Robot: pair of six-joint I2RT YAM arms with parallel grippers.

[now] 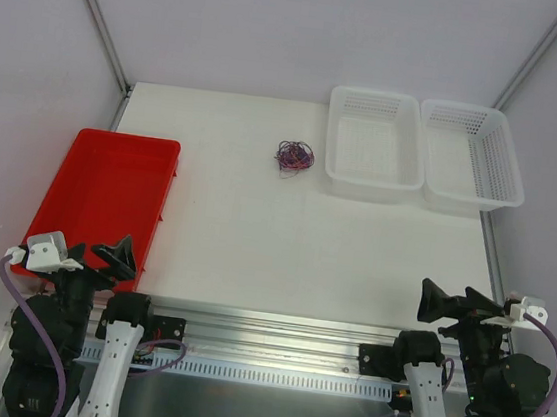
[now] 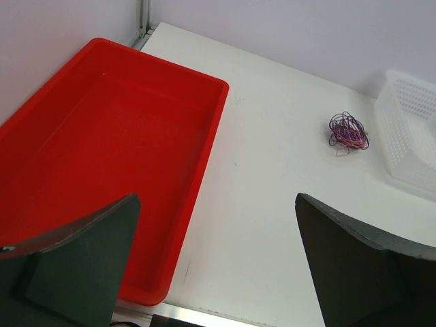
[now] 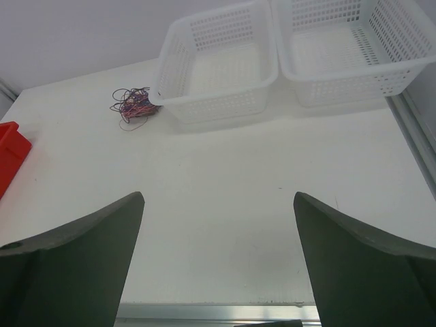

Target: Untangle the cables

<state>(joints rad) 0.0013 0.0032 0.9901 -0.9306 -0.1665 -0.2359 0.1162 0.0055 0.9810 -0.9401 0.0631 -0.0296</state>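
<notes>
The cables (image 1: 294, 155) lie in one small bunch of thin purple, dark and pink-red loops on the white table, just left of the nearer white basket. The left wrist view shows the cables (image 2: 348, 131) at the upper right, and the right wrist view shows the cables (image 3: 132, 104) at the upper left, close to the basket's corner. My left gripper (image 1: 112, 254) is open at the near left edge, over the red tray's corner. My right gripper (image 1: 442, 303) is open at the near right edge. Both are far from the bunch and hold nothing.
A red tray (image 1: 84, 151) sits at the left side of the table. Two white mesh baskets (image 1: 370, 184) (image 1: 467, 195) stand side by side at the back right. A metal rail (image 1: 273, 349) runs along the near edge between the arm bases.
</notes>
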